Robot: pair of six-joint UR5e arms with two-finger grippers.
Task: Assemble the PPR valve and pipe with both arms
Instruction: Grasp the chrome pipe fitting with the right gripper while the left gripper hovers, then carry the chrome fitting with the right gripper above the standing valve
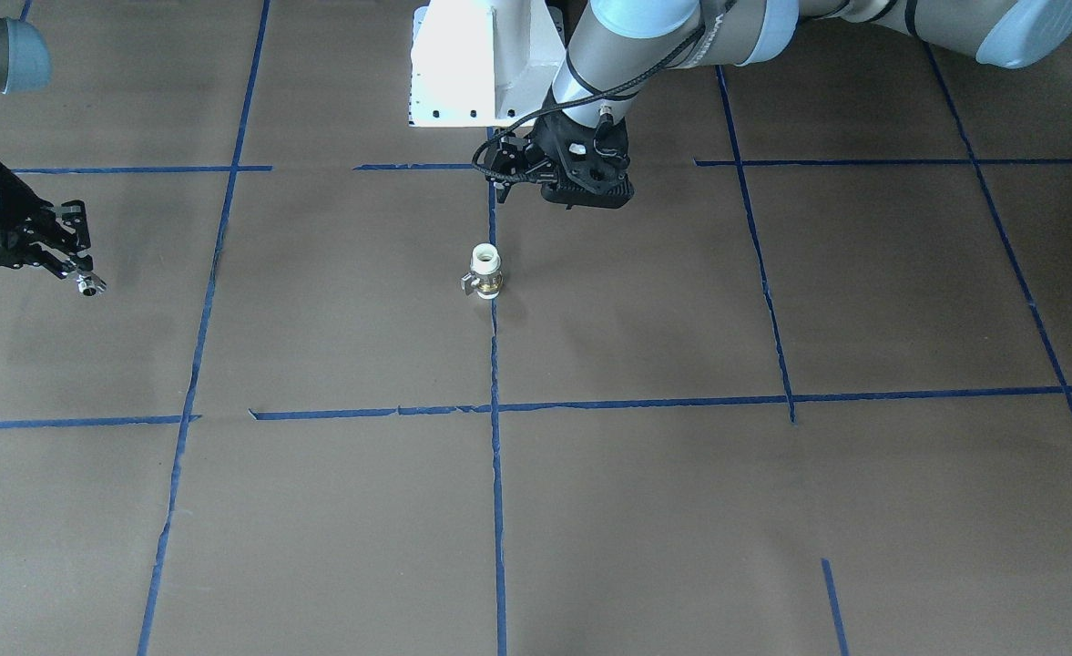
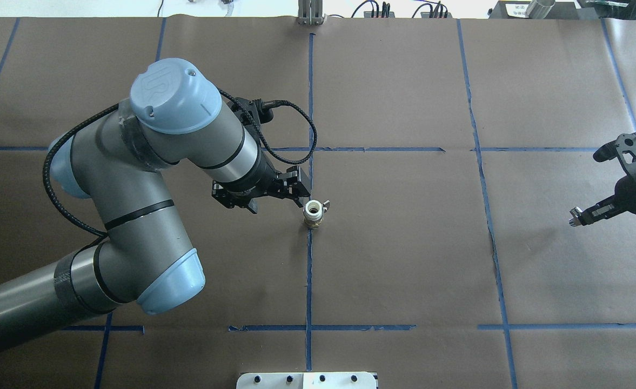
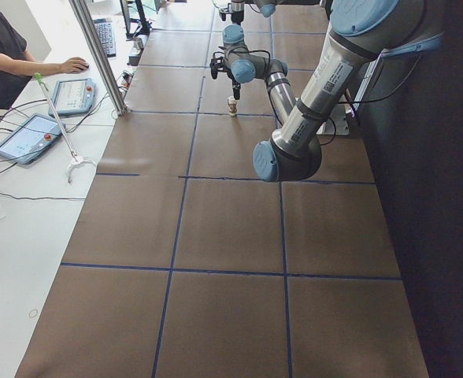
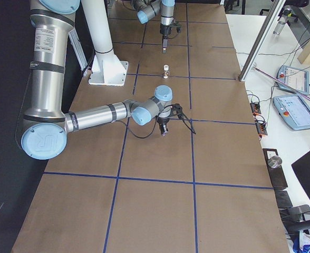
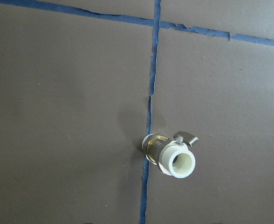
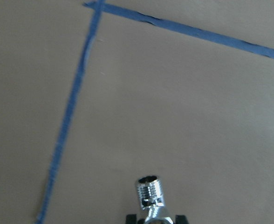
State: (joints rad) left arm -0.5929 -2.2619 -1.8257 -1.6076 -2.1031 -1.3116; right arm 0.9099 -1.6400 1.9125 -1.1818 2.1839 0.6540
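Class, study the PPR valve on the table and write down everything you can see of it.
The PPR valve is a stubby cylinder: a white plastic collar on top, open and hollow, a brass-and-silver metal middle, and a small silver lever jutting sideways. It stands upright on the brown table, its base at a blue tape line. Only the table touches it; the left gripper hangs close by, apart.
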